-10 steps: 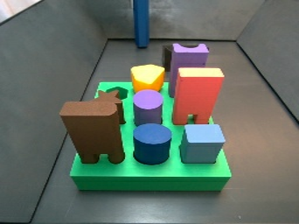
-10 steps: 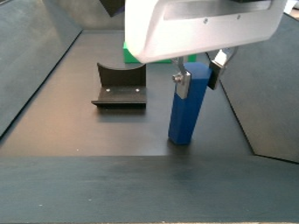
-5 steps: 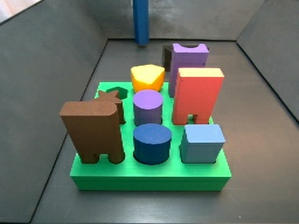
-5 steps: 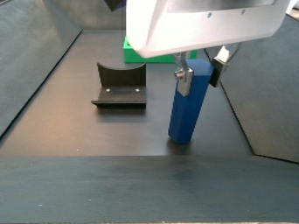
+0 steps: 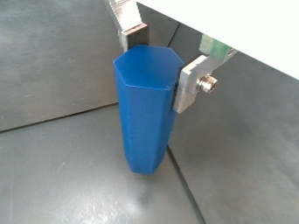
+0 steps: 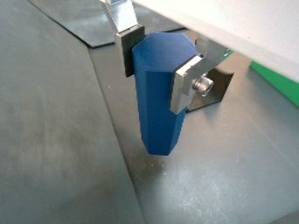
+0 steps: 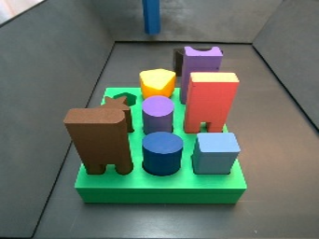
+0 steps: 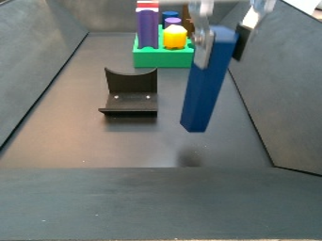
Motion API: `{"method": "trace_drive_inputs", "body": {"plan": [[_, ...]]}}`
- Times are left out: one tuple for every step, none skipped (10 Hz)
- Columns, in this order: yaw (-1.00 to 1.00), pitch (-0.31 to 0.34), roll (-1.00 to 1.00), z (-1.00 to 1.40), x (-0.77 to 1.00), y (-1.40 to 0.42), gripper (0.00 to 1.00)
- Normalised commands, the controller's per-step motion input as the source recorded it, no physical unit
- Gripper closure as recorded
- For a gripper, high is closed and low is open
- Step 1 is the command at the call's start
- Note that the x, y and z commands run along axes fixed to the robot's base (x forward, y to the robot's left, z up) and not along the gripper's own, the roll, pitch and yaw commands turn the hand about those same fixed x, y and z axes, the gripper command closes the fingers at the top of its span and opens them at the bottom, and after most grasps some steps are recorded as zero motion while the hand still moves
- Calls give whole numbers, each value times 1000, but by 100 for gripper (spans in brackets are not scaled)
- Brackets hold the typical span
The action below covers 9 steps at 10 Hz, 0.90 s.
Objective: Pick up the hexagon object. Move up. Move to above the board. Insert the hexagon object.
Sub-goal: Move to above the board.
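The hexagon object is a tall bright-blue rod, hanging upright clear of the dark floor, with its shadow below. My gripper is shut on its top end. Both wrist views show the silver fingers pressed on opposite sides of the rod. In a side view only the rod's lower end shows, beyond the board. The board is bright green and also shows behind the rod.
The board carries several blocks: brown arch, dark-blue cylinder, light-blue cube, red block, purple cylinder, yellow block. An open hole sits at its left. The fixture stands left of the rod. Grey walls enclose the floor.
My gripper has risen with the hexagon object, which stood on the floor before and now hangs above it. The board and fixture have not moved.
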Motion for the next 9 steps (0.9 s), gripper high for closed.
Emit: {"method": "trace_drive_inputs", "body": {"plan": [[-30, -195, 260, 496, 189, -124, 100], [-10, -106, 228, 300, 94, -86, 100], [-1000, 316, -48, 282, 42, -1000, 100], [-1000, 332, -60, 275, 38, -1000, 100], [-1000, 361, -46, 285, 35, -1000, 100], [-1000, 373, -73, 283, 38, -1000, 100], [-901, 378, -59, 283, 42, -1000, 100], [-555, 292, -42, 289, 43, -1000, 100], [-272, 193, -37, 293, 42, -1000, 100]]}}
